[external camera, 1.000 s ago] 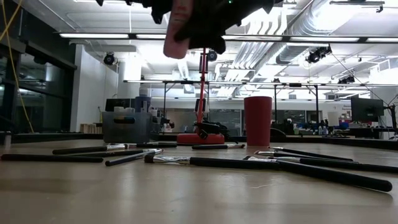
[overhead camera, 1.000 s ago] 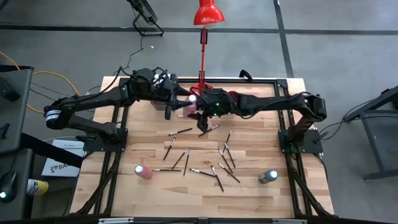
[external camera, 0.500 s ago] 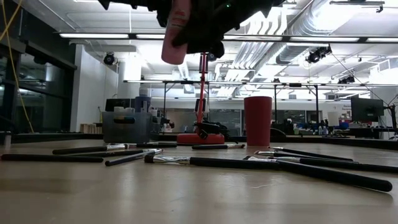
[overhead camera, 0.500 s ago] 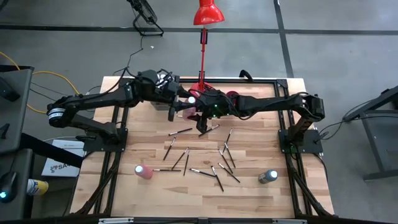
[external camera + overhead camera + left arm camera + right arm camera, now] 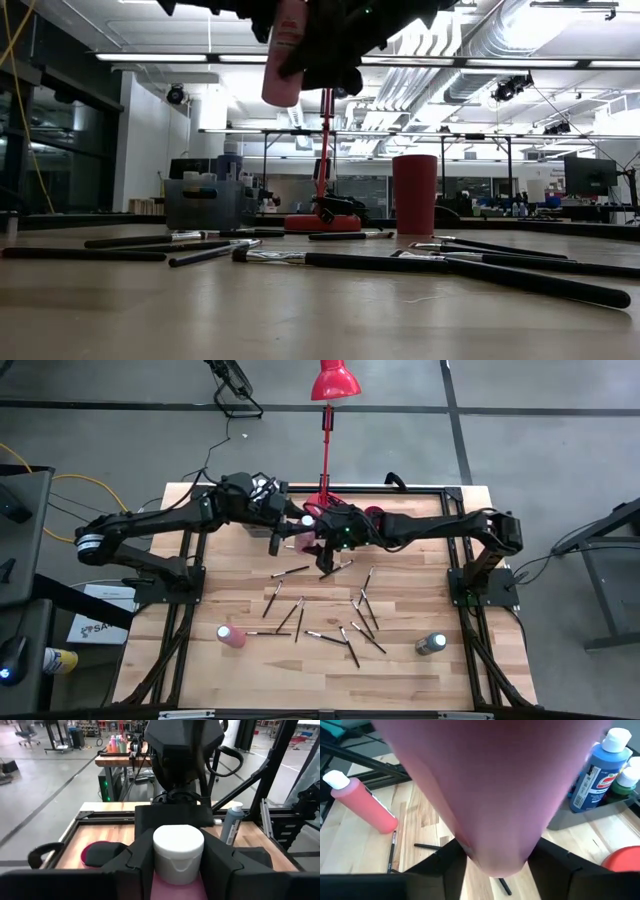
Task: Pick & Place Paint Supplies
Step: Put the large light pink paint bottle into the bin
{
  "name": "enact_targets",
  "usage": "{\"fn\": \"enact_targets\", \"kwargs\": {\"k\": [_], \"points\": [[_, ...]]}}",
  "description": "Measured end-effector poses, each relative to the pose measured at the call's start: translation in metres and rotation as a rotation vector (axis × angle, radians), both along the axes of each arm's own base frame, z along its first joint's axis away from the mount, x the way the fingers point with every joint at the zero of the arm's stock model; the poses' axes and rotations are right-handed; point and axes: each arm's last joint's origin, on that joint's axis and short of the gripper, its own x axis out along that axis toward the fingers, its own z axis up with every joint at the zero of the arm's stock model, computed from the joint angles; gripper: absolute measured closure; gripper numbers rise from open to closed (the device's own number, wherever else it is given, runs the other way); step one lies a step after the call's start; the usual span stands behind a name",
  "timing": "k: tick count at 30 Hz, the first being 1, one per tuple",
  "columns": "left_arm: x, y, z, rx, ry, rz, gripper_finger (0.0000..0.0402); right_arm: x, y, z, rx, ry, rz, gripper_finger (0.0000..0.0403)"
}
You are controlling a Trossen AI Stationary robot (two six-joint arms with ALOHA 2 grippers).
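Above the back middle of the pale wooden worktop (image 5: 200, 600), the left hand (image 5: 286, 534) is clamping a pink plastic paint bottle with a white cap (image 5: 178, 852), its dark fingers (image 5: 137, 857) pressing in on either side just below the cap. The right hand (image 5: 320, 540) is meeting it from the opposite side, with the bottle's lower end filling its wrist view; this hand is opening to let go of the bottle. The bottle is hanging in the air, slightly tilted, well clear of the worktop in the low view. Just beside the two hands, toward the back edge, a translucent grey bin (image 5: 205, 205) is holding a blue white-capped paint bottle (image 5: 600, 775) among others, and a dark red cup (image 5: 414, 193) is standing to the other side of a red desk lamp (image 5: 334, 380). Farther out, thin dark-handled paintbrushes (image 5: 300, 615) are lying scattered across the middle of the worktop. Nearer the front edge, a second pink paint bottle (image 5: 231, 637) is standing on the left arm's side, and a dark grey-blue white-capped bottle (image 5: 431, 644) is standing on the right arm's side.
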Motion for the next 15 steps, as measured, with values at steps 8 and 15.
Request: {"fn": "enact_targets", "kwargs": {"k": [8,15], "points": [[-0.024,0.000,0.003,0.119,0.091,0.254,0.0287,-0.024,-0.005,0.018,0.038,0.067,-0.022,0.0116],[-0.054,-0.004,-0.010,0.190,0.052,0.454,0.0287,-0.042,-0.008,0.039,-0.016,0.039,-0.096,0.0093]]}}
